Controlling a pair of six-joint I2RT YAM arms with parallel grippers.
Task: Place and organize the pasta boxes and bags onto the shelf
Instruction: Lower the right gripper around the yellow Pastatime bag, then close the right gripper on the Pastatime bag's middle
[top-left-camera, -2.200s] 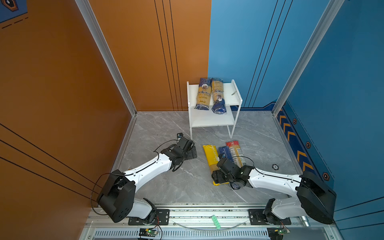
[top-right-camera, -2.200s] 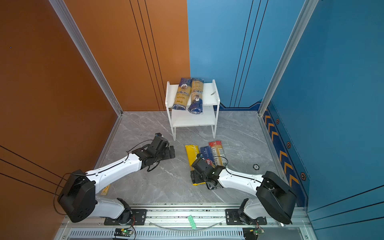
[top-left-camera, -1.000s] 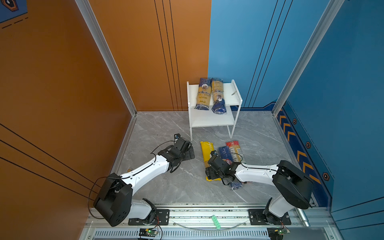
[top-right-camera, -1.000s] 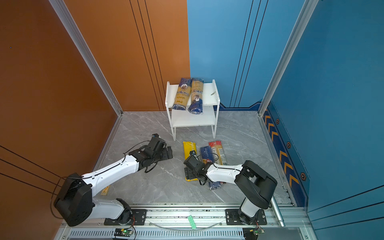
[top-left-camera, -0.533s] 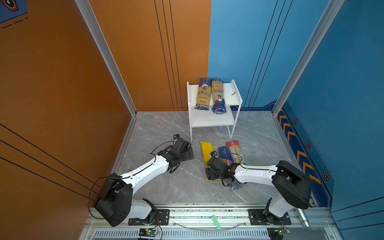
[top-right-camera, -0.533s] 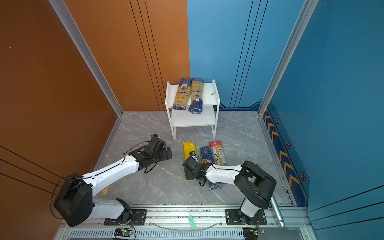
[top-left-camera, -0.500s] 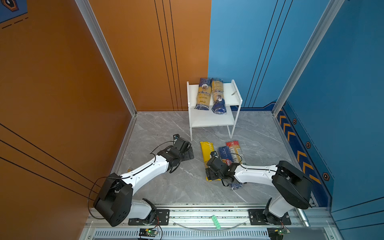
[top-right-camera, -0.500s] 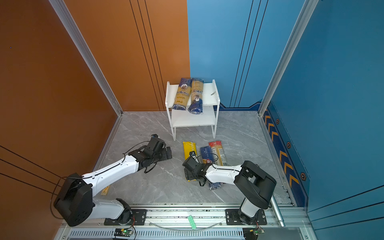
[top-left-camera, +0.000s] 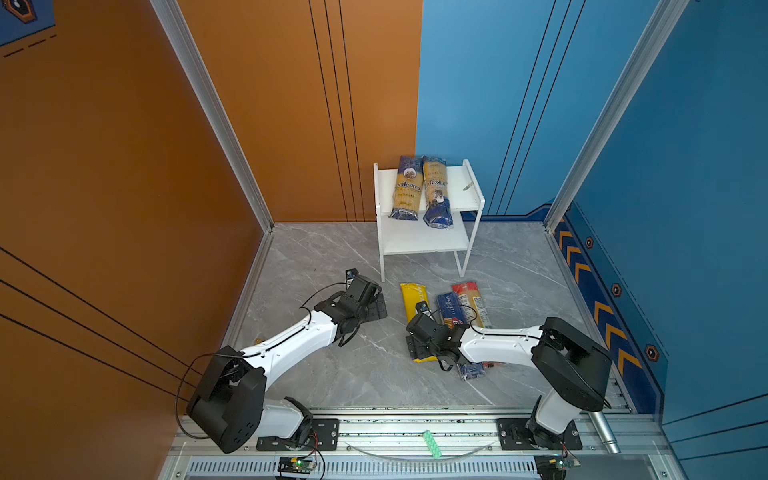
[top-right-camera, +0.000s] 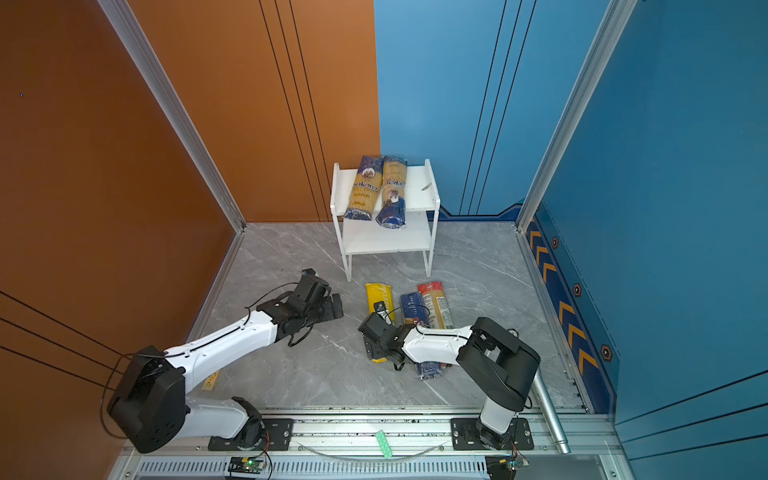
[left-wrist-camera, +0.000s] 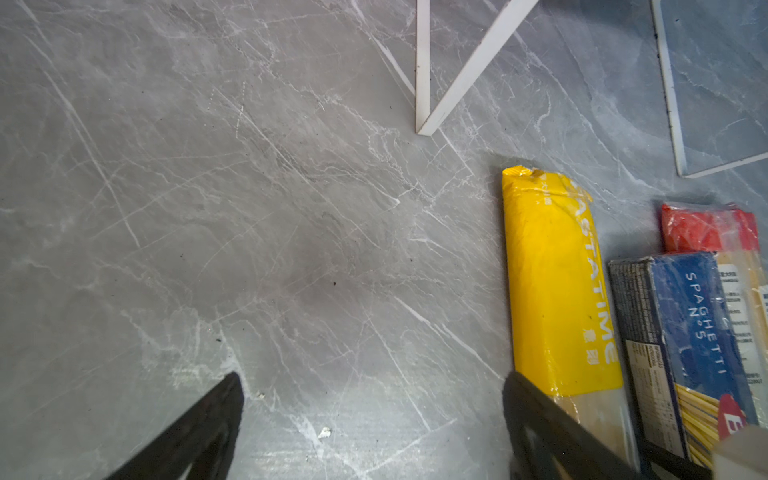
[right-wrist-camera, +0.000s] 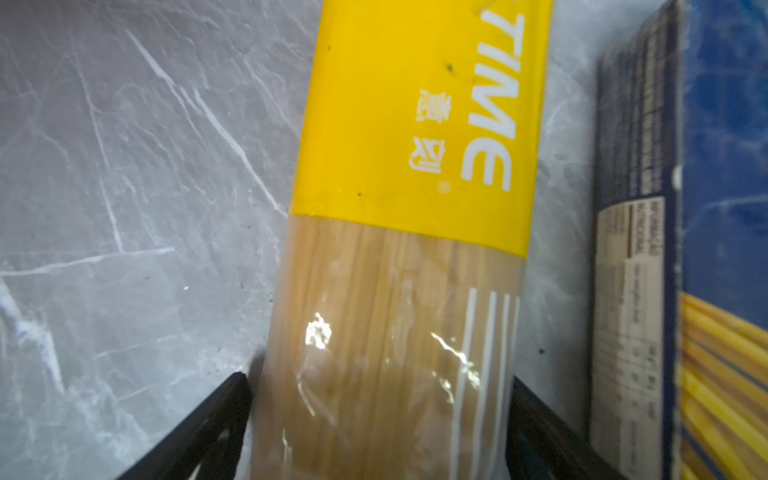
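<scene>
Two navy-and-yellow pasta bags lie side by side on the top board of the white shelf. On the floor in front lie a yellow bag, a dark blue box and a clear bag with a red end. My right gripper is open, its jaws astride the yellow bag's clear near end, close to both sides. My left gripper is open over bare floor, left of the yellow bag.
The shelf's lower board is bare, and a thin white leg stands just beyond the yellow bag. An orange wall closes the left, a blue wall the right, and the back wall is half orange, half blue. A metal rail and a loose tube lie at the front.
The right arm swung left from the near ends of the floor packs onto the yellow bag, which shifted slightly left. In the last half second it moved a little further left. The left arm edged back a little.
</scene>
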